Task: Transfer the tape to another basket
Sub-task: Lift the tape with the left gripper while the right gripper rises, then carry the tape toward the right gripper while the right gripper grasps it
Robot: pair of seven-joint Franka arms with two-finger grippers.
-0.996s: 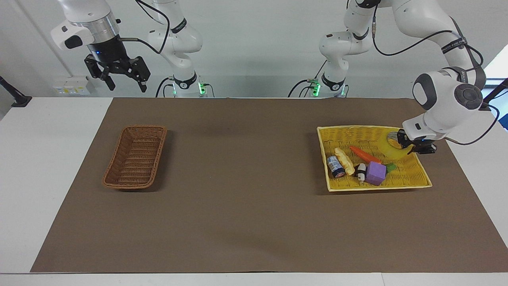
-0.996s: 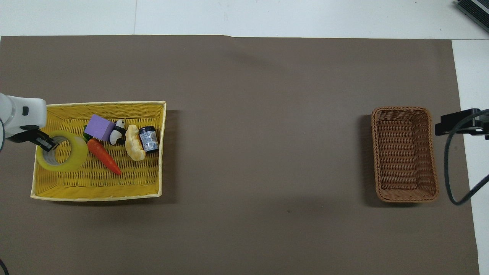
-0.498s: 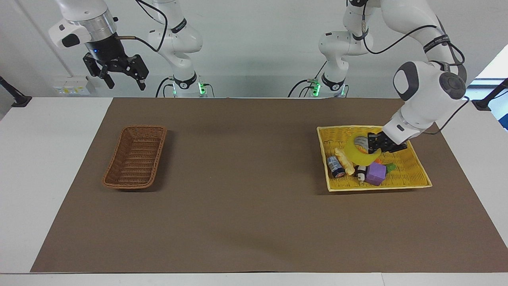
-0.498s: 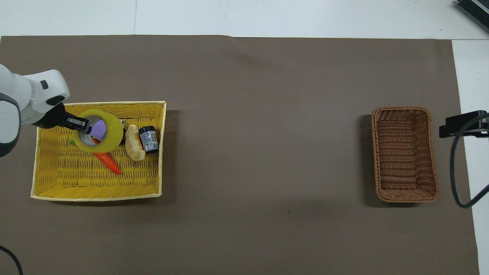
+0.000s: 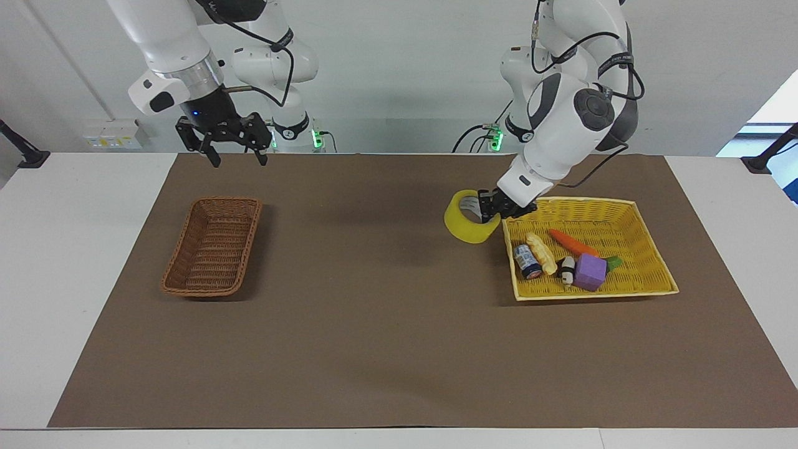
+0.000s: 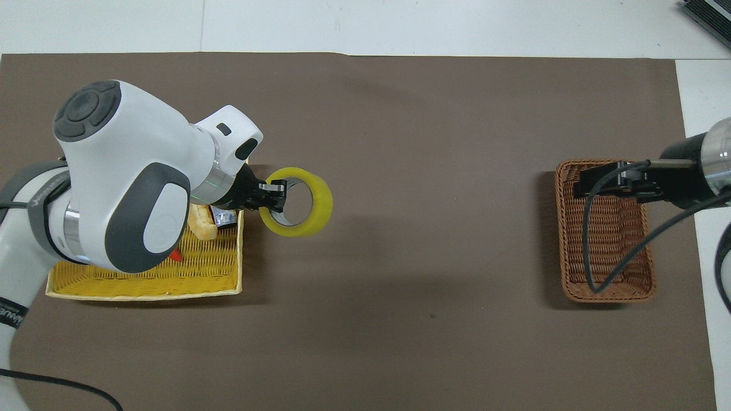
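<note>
The right gripper point(image 5: 232, 151) hangs with fingers spread above the mat, over the brown basket point(image 5: 212, 246). The left gripper point(image 5: 490, 209) clamps the tape point(image 5: 469, 219) by its wall, carrying it in the air just off the yellow basket's point(image 5: 648, 274) corner, toward the mat's middle.

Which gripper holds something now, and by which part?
The left gripper holds the tape by its ring wall. The right gripper holds nothing.

Facing view: high, across table, toward robots. Overhead view: steeply down from robots' end. Both share brown mat point(image 5: 374, 324).
</note>
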